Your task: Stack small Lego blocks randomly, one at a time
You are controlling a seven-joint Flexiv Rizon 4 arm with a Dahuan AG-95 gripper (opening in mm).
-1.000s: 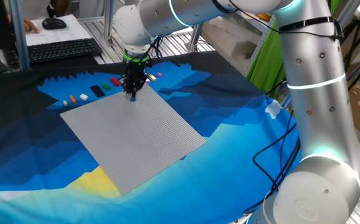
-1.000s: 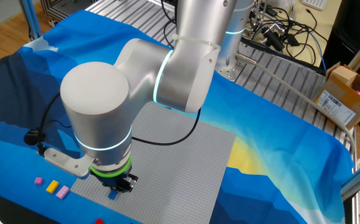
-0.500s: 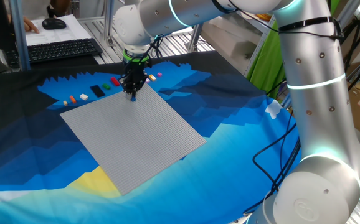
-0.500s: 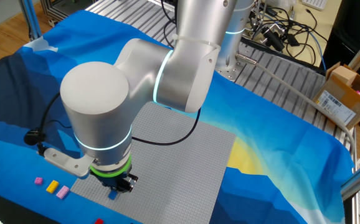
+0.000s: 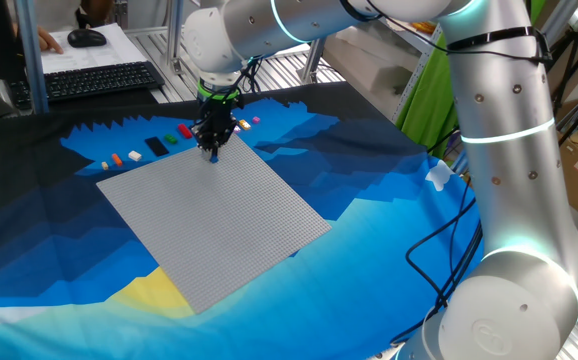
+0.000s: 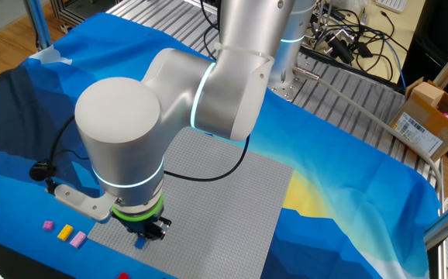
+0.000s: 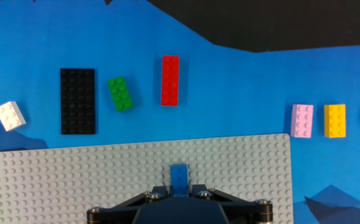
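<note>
From one fixed view, the gripper (image 5: pixel 212 152) points straight down at the grey baseplate (image 5: pixel 209 220) near its far edge, clasping a blue block (image 5: pixel 212 155), so placing appears to be the step in hand. The other fixed view shows the blue block (image 6: pixel 140 242) low at the baseplate's (image 6: pixel 224 194) near corner. In the hand view the jaws pinch the blue block (image 7: pixel 179 177) over the studs, spare blocks such as the red block (image 7: pixel 170 81) lying on the tabletop cloth (image 7: pixel 230 87) beyond; next it likely needs pressing home, then letting go.
</note>
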